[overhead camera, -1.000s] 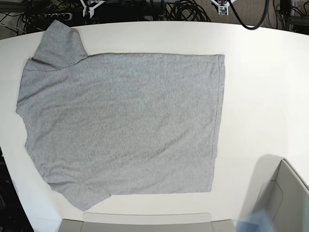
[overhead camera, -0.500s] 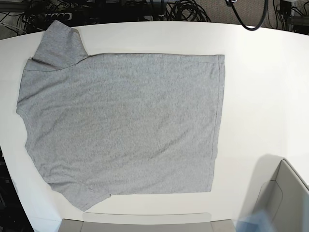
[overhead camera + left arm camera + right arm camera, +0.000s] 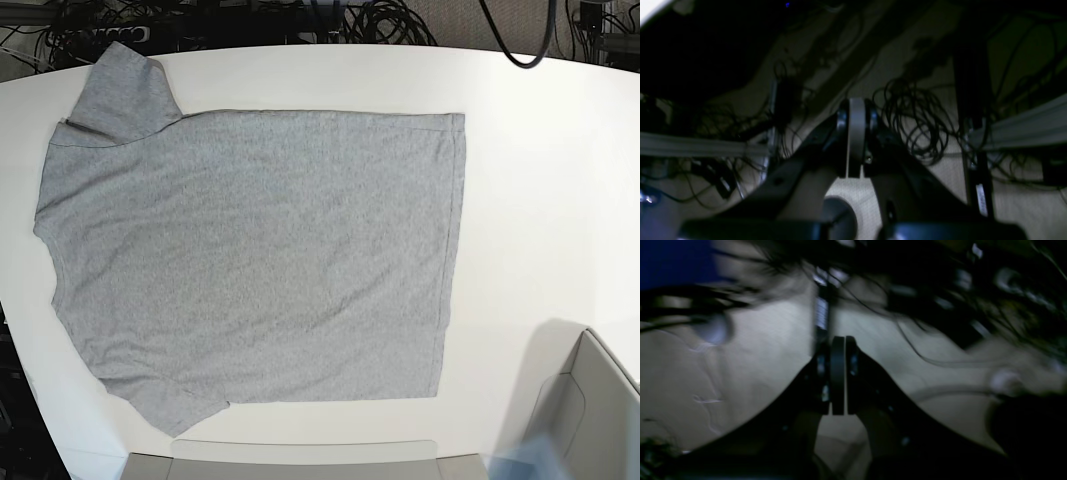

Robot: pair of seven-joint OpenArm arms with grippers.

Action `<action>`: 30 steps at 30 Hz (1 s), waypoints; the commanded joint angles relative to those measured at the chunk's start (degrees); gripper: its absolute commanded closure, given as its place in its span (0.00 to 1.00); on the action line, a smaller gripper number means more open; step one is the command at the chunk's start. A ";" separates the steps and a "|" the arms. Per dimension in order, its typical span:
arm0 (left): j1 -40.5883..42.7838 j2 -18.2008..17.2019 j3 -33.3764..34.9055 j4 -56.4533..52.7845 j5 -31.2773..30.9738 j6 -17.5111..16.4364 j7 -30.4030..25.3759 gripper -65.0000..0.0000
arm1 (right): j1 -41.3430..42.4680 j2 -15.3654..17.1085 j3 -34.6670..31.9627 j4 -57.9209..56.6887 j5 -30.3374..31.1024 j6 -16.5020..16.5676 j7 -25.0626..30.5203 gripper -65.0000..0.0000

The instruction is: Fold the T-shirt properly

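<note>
The heather-grey T-shirt lies flat and spread out on the white table, plain side up, collar end at the left, hem at the right. Both sleeves stick out at the left corners. No lettering shows. Neither gripper shows in the base view. In the left wrist view my left gripper is shut and empty, hanging over dark floor and cables. In the right wrist view my right gripper is shut and empty, over blurred floor and cables. The T-shirt shows in neither wrist view.
A grey bin stands at the table's front right corner. A grey panel runs along the front edge. Tangled cables lie behind the table's far edge.
The arm parts seen at the far edge of the base view have moved out of frame. The T-shirt has not moved.
</note>
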 commanded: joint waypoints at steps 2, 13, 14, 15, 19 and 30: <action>2.70 -0.68 -0.64 2.85 -0.62 0.45 -1.05 1.00 | -3.50 1.39 -0.01 4.01 0.17 0.12 0.39 0.99; 9.03 2.05 -5.65 19.90 -0.62 0.45 -0.61 1.00 | -14.14 3.23 11.15 25.99 0.17 -0.05 0.48 1.00; 9.56 2.13 -6.53 21.75 -0.62 0.45 -0.61 1.00 | -14.75 3.76 12.03 27.83 0.17 -0.05 0.48 1.00; 10.26 2.22 -7.15 23.24 -0.62 0.45 -0.61 1.00 | -15.19 4.11 12.73 29.50 0.17 -0.05 0.48 1.00; 10.70 4.33 -9.25 30.54 -0.62 0.45 -0.52 1.00 | -15.28 4.38 16.78 35.83 0.17 -0.05 0.39 1.00; -6.70 5.74 -9.96 40.47 -0.27 0.45 14.07 1.00 | -9.13 4.82 20.21 45.50 -0.27 -0.05 0.39 0.99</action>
